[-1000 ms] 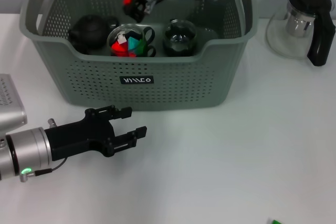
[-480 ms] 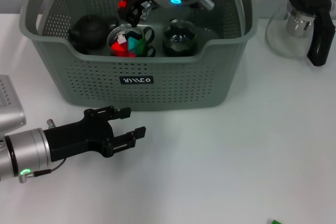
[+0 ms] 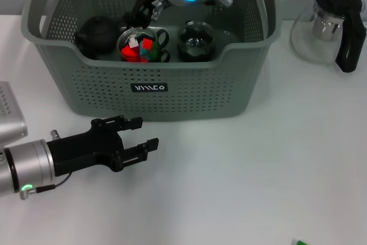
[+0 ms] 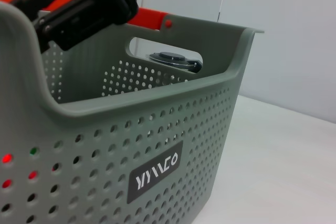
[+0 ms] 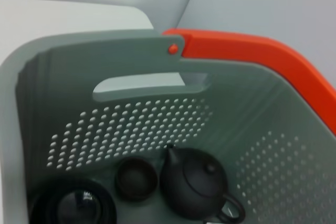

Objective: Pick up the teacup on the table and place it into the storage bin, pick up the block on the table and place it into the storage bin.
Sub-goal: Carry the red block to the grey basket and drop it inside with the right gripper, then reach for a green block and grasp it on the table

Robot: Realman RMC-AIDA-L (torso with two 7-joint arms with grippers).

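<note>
Grey storage bin (image 3: 172,93) lies long side across, label facing the robot.

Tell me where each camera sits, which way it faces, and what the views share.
Head view: looks forward and down at the large grey perforated plastic storage bin; left gripper above the table, right gripper inside the bin.
Left wrist view: low, facing the bin's labelled front; black fingers show.
Right wrist view: above, looking in at a black teapot.
All share the bin.
</note>
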